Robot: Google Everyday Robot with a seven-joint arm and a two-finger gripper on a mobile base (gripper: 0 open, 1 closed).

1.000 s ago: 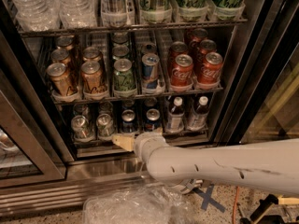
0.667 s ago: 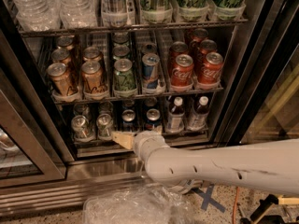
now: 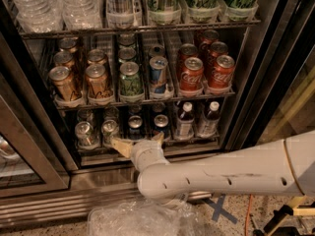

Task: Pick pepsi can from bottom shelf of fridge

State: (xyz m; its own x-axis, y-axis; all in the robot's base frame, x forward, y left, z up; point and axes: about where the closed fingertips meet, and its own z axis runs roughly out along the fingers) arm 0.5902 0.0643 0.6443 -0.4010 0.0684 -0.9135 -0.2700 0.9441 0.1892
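The fridge [image 3: 256,87] stands open in front of me. Its bottom shelf [image 3: 199,142] holds two silver cans [image 3: 84,132] at the left, two dark blue pepsi cans in the middle and two small bottles [image 3: 184,119] at the right. My gripper [image 3: 139,141] is at the shelf's front lip, open. One tan finger [image 3: 120,146] is below the second silver can and the other [image 3: 158,137] is below the right pepsi can [image 3: 161,124]. The left pepsi can [image 3: 135,125] stands just behind the gap between the fingers. Nothing is held.
The rack above holds gold cans [image 3: 63,82], a green can [image 3: 130,80], a pale blue-and-silver can [image 3: 158,73] and red cans [image 3: 191,75]. The glass door [image 3: 19,156] hangs open at the right. A clear plastic bag [image 3: 138,218] lies on the floor below my arm.
My gripper has barely moved at the shelf's lip. The cans and bottles have not moved.
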